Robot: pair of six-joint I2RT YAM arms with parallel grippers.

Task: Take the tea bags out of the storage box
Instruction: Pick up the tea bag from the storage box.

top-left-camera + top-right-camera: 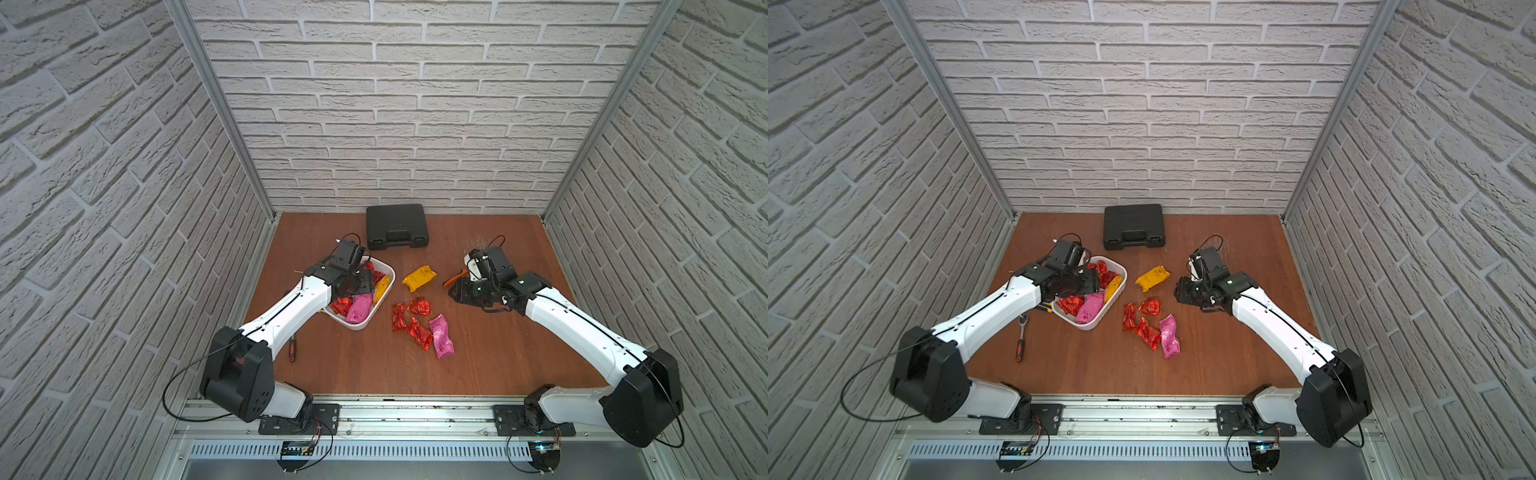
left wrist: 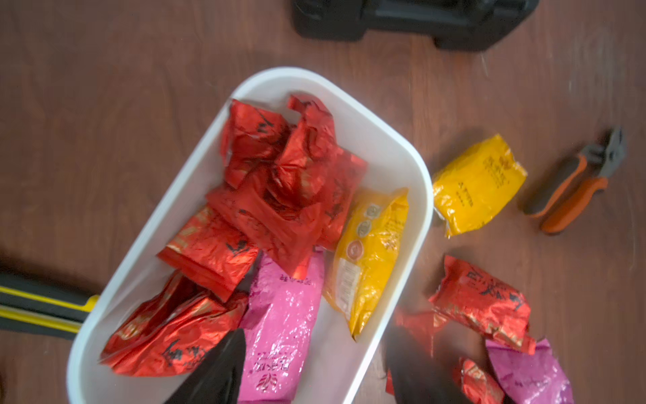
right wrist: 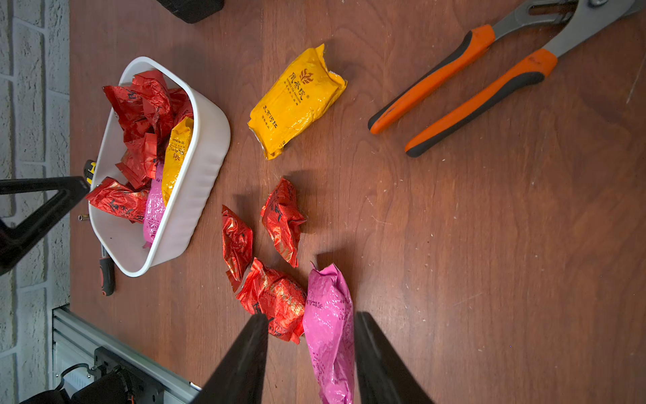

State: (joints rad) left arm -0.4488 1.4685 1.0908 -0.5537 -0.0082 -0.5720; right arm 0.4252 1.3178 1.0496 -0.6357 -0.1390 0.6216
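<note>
**Top views.** In a top view the left pincer point(image 1: 355, 284) is hovering directly over the box point(image 1: 356, 325), which is sitting on the desk point(image 1: 498, 353) and is holding most of the tea bags point(image 1: 341, 306). Five more are lying on the desk between the two pincers: the loose yellow bag point(image 1: 419, 278), three loose red bags point(image 1: 419, 332) and the loose pink bag point(image 1: 441, 341). The right pincer point(image 1: 459, 293) is hanging low, apart from all five and just beside the pliers point(image 1: 452, 278).

**Left wrist view.** The left pincer point(image 2: 316, 334) is standing wide open and gripping nothing. One of its fingers point(image 2: 220, 370) is showing over the inside of the box point(image 2: 395, 150). Below and ahead of the tips, several boxed red bags point(image 2: 279, 168), one boxed pink bag point(image 2: 279, 332) and one boxed yellow bag point(image 2: 370, 252) are waiting.

**Right wrist view.** The right pincer point(image 3: 310, 313) is standing partly open and empty. The loose pink bag is showing through the gap between its tips but is lying on the desk beyond them, ungripped.

**Progress.** The emptying appears to be under way but less than half done, since more bags are sitting under the left pincer than are lying out on the desk.
</note>
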